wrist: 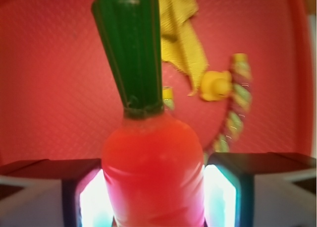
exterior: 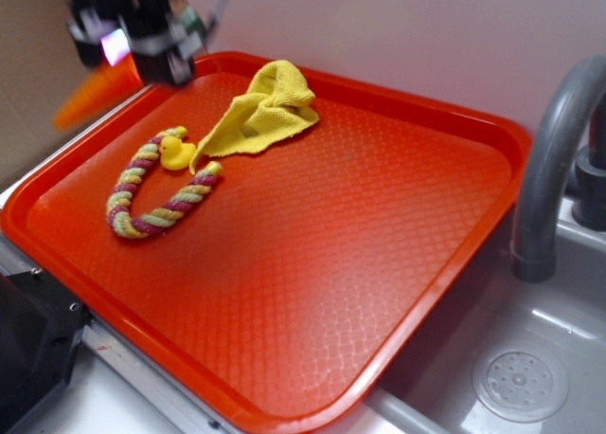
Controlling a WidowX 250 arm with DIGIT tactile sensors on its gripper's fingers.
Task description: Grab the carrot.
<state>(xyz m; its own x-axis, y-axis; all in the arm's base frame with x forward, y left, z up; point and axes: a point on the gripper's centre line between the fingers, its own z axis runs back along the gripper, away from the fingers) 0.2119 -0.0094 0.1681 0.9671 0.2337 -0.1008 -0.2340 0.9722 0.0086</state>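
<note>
Pinching the carrot on both flanks, the gripper is holding it tight, its two pads glowing white and teal against the orange body. From the wrist camera the carrot is filling the nearest part of the view, its dark green stem pointing away over the tray. Beyond the stem, the yellow rubber duck is sitting on the tray just beside the twisted rope toy, and the yellow cloth is lying farther off still, past the duck.

In the exterior view the gripper is hanging blurred above the tray's far left corner, with the carrot sticking out from it beyond the tray's left rim and clear of its surface. The rope toy is curling in a U near that corner, the duck nestling between its ends, the cloth touching the duck's right side. To the tray's right, a grey faucet is rising over a sink.
</note>
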